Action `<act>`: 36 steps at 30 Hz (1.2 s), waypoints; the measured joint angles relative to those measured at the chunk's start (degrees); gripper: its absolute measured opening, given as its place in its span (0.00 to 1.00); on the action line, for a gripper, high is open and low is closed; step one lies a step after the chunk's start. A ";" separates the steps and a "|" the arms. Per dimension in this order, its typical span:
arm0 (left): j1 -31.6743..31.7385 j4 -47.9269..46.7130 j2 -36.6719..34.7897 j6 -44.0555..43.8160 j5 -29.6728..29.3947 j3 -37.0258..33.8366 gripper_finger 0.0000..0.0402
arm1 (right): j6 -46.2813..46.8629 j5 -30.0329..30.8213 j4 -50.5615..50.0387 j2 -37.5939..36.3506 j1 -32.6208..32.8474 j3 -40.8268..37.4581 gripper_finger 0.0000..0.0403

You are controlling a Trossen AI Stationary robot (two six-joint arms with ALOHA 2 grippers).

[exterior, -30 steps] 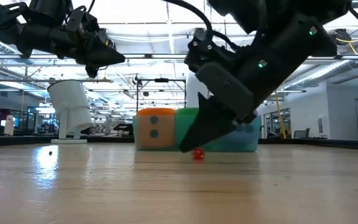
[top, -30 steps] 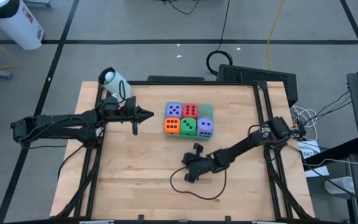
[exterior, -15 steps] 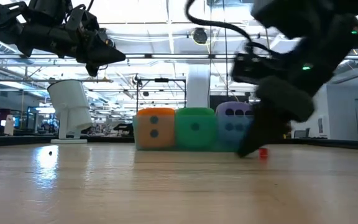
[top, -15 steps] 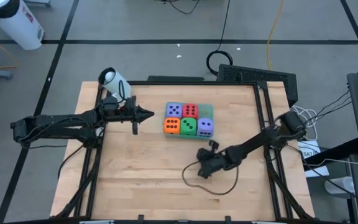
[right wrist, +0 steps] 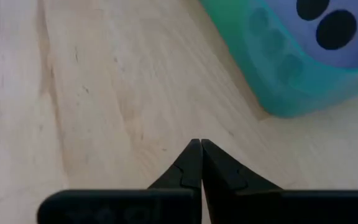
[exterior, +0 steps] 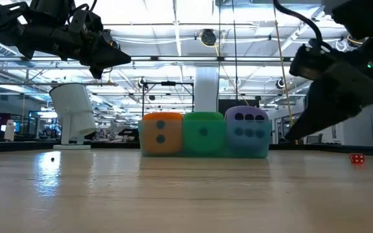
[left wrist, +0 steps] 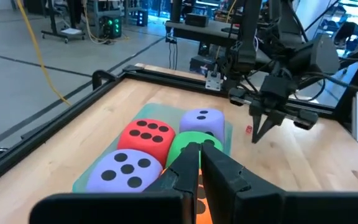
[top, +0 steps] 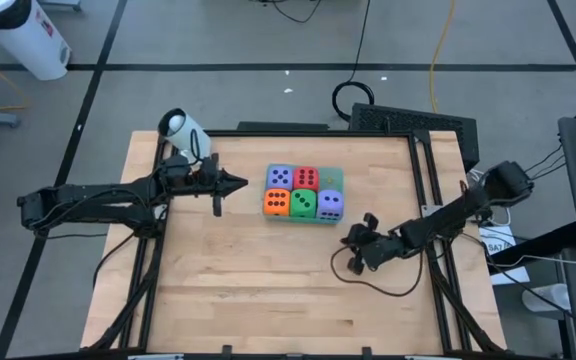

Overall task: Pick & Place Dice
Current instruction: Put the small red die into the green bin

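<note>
High view is showing you the right gripper (top: 356, 245) hanging low over bare wood, near the front right corner of the dice group. Its fingers are pressing together with nothing between them, as the right wrist view makes plain. The left gripper (top: 238, 183) is waiting well above the table, to the left of the group and pointing at it, likewise pinched closed and carrying nothing.

All five dice are sitting packed together, touching, inside the translucent green tray (top: 332, 178). The back row is holding a lavender die (top: 280, 177) and the red die (top: 306, 178). The front row is holding the orange die (top: 276, 203), the green die (top: 302, 204) and the second lavender die (top: 329, 204). The tray's back right corner is lying bare.

Judging from this, you are looking at either a finished placement or a group not yet touched, and the layout alone is not settling which. If the tray is the goal, little is remaining. The low view is also showing a tiny red speck (exterior: 357, 158) on the wood, well apart from the group on the right arm's side. It is looking like a miniature die, though I cannot tell for sure, and no gripper is touching it.
</note>
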 joint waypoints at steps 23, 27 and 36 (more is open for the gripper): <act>3.22 -4.76 0.00 8.39 1.30 1.41 0.06 | -1.32 2.10 -26.81 -29.98 4.52 -0.64 0.62; 6.13 -5.30 -0.02 9.53 3.61 3.15 0.06 | 4.97 5.00 -25.92 -29.96 9.97 -3.05 0.63; 10.29 -8.76 0.00 9.58 3.61 3.19 0.06 | 13.06 22.62 -18.78 -25.74 21.36 -11.28 0.62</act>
